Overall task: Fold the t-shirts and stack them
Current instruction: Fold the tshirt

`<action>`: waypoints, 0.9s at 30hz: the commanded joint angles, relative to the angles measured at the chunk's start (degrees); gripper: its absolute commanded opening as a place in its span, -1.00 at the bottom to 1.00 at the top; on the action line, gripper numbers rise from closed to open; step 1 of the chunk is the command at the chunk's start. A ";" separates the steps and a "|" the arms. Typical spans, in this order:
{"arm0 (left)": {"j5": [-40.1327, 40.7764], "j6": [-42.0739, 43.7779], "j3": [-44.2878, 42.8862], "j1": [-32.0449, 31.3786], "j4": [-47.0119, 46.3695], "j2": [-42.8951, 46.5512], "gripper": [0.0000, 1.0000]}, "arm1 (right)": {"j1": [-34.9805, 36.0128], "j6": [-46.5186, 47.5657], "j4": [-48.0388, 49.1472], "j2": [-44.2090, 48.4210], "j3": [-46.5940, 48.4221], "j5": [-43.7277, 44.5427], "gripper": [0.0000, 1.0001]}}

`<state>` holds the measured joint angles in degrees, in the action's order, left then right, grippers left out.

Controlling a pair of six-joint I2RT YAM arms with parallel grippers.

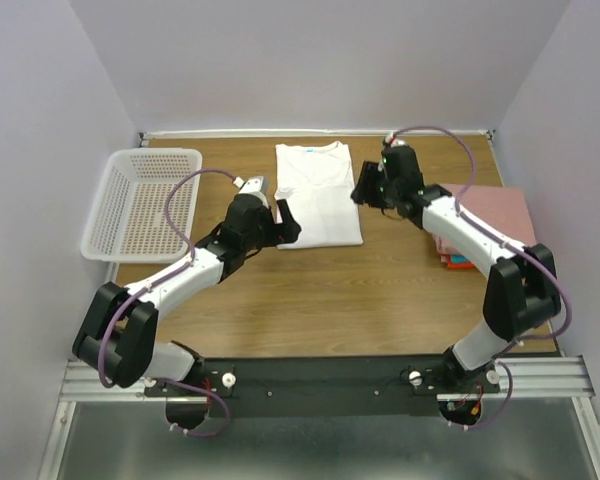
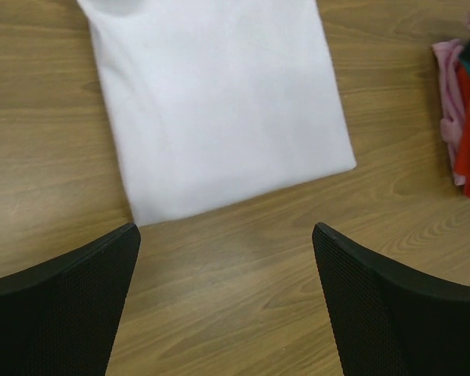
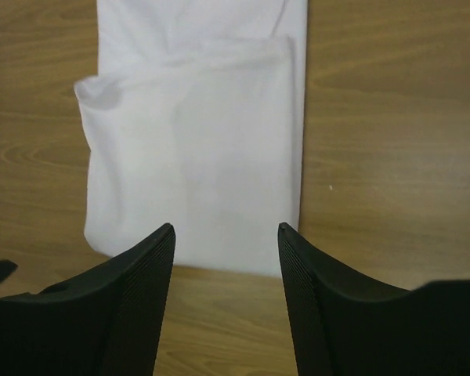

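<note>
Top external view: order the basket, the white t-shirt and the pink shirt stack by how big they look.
1. Basket, slightly the largest.
2. White t-shirt, close to the basket.
3. Pink shirt stack, smallest as seen, but the right arm hides part of it.

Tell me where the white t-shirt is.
In the top view, the white t-shirt lies flat on the table, far middle, between the basket on the left and the folded stack on the right.
</note>
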<state>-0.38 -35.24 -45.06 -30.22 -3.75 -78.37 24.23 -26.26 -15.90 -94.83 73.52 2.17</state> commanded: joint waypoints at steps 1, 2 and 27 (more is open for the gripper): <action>5.21 -2.19 3.22 0.42 2.69 -0.03 0.97 | -0.06 -3.53 -1.33 4.29 -12.68 2.92 0.33; 5.13 -2.46 3.31 0.51 2.69 -0.47 0.97 | -0.15 -4.14 -1.15 5.08 -14.26 2.05 0.33; 3.11 -3.25 -1.52 2.18 0.76 -17.78 -0.24 | -0.06 -6.96 6.67 -8.44 -16.47 -6.13 -0.07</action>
<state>1.89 -38.70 -45.30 -28.40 -2.90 -94.19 24.21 -32.38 -9.34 -100.97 56.82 -2.96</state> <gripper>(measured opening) 0.383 0.472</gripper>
